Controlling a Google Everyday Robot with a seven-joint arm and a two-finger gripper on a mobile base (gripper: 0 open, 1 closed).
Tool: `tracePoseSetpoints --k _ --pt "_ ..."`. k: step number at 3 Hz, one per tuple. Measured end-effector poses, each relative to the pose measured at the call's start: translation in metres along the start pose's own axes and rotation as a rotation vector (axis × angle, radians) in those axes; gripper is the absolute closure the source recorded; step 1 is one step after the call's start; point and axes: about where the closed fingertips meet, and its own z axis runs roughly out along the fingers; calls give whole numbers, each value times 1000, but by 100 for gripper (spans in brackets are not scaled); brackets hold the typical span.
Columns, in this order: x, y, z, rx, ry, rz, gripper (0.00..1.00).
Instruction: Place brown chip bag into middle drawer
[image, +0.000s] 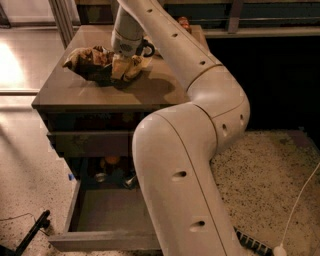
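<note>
The brown chip bag (91, 62) lies crumpled on top of the cabinet (75, 95), near its back left. My gripper (124, 71) points down at the bag's right end and touches it; my arm hides that part of the bag. The middle drawer (107, 214) is pulled out far below the cabinet top. Its flat grey floor is bare at the front, and my arm covers its right side.
A closed scratched drawer front (90, 143) sits above the open drawer. Small items, one of them orange (112, 160), lie at the back of the drawer opening. A red-orange can (184, 23) stands at the back right of the cabinet top. A white cable (300, 200) crosses the speckled floor on the right.
</note>
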Motion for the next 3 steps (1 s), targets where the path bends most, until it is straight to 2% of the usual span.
tracePoseSetpoints --k 1,3 --pt "-3 2 -16 30 -10 4 100" --pt "-3 33 -72 138 -33 3 100"
